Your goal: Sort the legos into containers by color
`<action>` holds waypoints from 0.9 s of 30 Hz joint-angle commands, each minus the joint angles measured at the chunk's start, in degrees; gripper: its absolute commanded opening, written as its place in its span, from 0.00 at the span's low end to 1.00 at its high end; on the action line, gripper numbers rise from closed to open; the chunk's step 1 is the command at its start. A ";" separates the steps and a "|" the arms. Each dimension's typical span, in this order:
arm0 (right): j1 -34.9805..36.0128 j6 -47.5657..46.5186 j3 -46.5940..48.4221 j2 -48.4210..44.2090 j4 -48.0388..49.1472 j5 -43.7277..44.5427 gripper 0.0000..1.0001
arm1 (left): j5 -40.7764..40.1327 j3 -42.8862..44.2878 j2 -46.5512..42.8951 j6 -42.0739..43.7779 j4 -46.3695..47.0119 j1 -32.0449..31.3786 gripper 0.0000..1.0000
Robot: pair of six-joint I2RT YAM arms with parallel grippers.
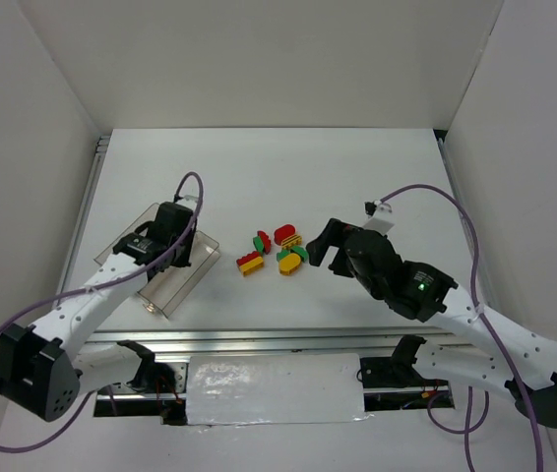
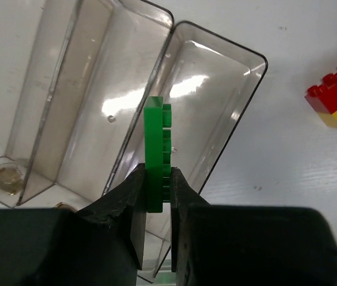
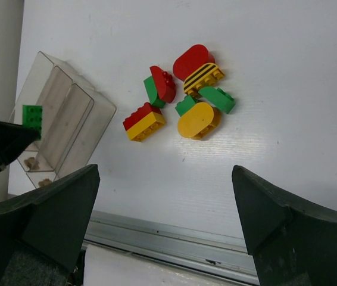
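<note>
My left gripper is shut on a flat green studded lego and holds it edge-up over the clear three-compartment tray, above the wall between its middle and right compartments. In the top view this gripper hovers over the tray at the left. The other legos lie in a loose cluster mid-table: a red-on-yellow brick, two red rounded pieces, a striped yellow brick, a yellow rounded piece and green pieces. My right gripper is open and empty, just right of the cluster.
A metal rail runs along the table's near edge, with a white taped patch below it. White walls close in the table at the left, right and back. The tray compartments hold no bricks.
</note>
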 commanded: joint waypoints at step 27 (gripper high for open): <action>-6.62 3.31 14.54 34.29 -3.47 -0.70 0.98 | 7.53 2.81 -10.78 -11.30 2.90 2.24 0.99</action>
